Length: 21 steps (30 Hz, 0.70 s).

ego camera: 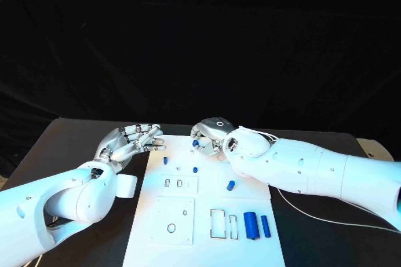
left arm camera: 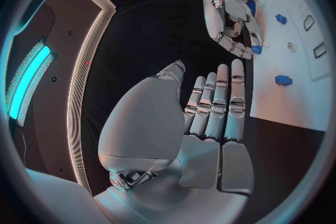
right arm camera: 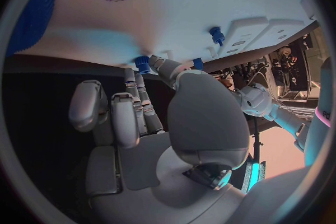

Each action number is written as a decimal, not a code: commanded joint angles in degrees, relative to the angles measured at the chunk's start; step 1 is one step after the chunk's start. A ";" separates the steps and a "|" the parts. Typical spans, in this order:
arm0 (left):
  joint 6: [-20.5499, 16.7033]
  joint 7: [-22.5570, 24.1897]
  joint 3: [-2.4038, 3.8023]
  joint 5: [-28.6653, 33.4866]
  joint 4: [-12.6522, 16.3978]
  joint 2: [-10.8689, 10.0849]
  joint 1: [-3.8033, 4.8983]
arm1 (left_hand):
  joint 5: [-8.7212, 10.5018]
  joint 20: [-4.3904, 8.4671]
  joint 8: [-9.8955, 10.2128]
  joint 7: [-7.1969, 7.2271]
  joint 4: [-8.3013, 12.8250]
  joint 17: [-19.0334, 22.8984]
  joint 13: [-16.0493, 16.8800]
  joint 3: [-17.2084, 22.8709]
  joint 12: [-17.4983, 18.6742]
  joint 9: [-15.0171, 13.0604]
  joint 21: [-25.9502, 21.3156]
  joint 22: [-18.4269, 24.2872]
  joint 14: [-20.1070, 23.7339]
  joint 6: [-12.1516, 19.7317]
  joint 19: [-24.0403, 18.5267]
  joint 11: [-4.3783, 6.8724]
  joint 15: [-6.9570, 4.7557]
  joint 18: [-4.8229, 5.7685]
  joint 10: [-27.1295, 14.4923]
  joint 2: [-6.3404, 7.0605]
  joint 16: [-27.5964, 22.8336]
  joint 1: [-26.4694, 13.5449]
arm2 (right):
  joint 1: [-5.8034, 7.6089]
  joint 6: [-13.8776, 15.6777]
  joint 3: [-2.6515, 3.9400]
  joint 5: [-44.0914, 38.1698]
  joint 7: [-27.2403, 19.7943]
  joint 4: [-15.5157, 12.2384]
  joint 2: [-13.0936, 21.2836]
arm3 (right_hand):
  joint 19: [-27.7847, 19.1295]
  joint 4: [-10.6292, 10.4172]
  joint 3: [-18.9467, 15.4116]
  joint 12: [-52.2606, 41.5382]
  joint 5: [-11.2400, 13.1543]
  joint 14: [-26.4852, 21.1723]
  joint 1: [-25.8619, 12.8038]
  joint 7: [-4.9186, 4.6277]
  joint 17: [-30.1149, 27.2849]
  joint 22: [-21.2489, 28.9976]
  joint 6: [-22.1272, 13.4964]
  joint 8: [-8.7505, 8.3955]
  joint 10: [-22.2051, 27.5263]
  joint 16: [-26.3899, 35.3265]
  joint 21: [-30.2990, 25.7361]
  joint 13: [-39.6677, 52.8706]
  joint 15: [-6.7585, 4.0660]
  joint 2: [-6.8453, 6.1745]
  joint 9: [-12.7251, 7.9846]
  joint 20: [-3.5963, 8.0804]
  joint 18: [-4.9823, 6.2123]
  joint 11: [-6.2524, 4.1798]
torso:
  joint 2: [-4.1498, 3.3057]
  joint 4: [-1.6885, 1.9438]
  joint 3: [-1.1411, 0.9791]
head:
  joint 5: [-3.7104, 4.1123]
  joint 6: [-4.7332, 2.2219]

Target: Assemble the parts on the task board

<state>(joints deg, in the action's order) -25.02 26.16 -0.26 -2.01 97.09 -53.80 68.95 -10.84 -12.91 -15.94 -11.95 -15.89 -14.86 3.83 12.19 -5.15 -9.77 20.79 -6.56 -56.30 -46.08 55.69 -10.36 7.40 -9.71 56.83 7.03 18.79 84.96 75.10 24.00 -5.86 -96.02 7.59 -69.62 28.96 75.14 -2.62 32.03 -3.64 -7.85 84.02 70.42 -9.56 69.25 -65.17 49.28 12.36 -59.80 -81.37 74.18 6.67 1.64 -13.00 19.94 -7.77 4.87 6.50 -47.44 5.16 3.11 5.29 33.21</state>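
Note:
The white task board [ego camera: 200, 244] lies in the middle of the black table. My right hand [ego camera: 214, 135] is over the board's far edge, and its thumb and a finger pinch a small blue part [ego camera: 196, 143] [left arm camera: 257, 49] [right arm camera: 143, 63] there. My left hand [ego camera: 134, 141] [left arm camera: 210, 117] hovers by the board's far left corner, fingers partly open, holding nothing. Other small blue parts stand on the board: one peg [ego camera: 166, 160] [left arm camera: 283, 80] near the left hand, one [ego camera: 196, 169] further in, one [ego camera: 230, 185] mid-board. Two longer blue cylinders [ego camera: 250, 225] [ego camera: 265, 226] lie near the front right.
Raised white plates with slots and outlined recesses [ego camera: 181, 183] [ego camera: 174, 220] [ego camera: 224, 223] cover the board's middle and front. A thin white cable [ego camera: 317, 218] runs over the table on the right.

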 commanded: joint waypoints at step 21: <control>1.44 -0.12 0.05 -0.24 0.43 -0.72 0.09 | 0.23 0.05 0.46 -1.49 -0.09 -0.12 -0.04 0.30 0.29 0.08 0.24 0.05 0.50 0.48 0.40 -0.14 0.15 -0.73 -0.35 0.35 -0.44 -0.37 | 3.28 -4.15 1.22 22.51 -0.63 -17.36 22.72 | 6.68 -2.65 -5.64 -14.40 -4.26 3.66 0.73 1.78 7.74 -10.80 3.97 0.41 -20.03 -4.07 6.56 8.82 -3.07 -1.78 1.33 2.84 -1.68 -3.97 | 0.32 -1.45 -0.24 | 0.60 -0.71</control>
<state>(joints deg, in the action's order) -24.79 25.83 -0.27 -2.01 97.34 -54.58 68.97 -10.84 -12.91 -15.60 -11.74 -15.89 -14.91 3.83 12.19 -5.14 -9.78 20.79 -6.56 -56.10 -45.87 55.69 -10.36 7.60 -9.71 56.83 7.03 18.56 84.96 78.39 24.43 -4.61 -80.83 7.22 -86.48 51.48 81.69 -5.22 26.73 -17.54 -11.99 84.14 71.38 -7.94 74.95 -74.93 53.21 12.65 -78.99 -85.24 80.61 15.19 -1.15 -14.21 21.25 -5.01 3.93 2.69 -47.14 3.94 2.95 5.88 32.43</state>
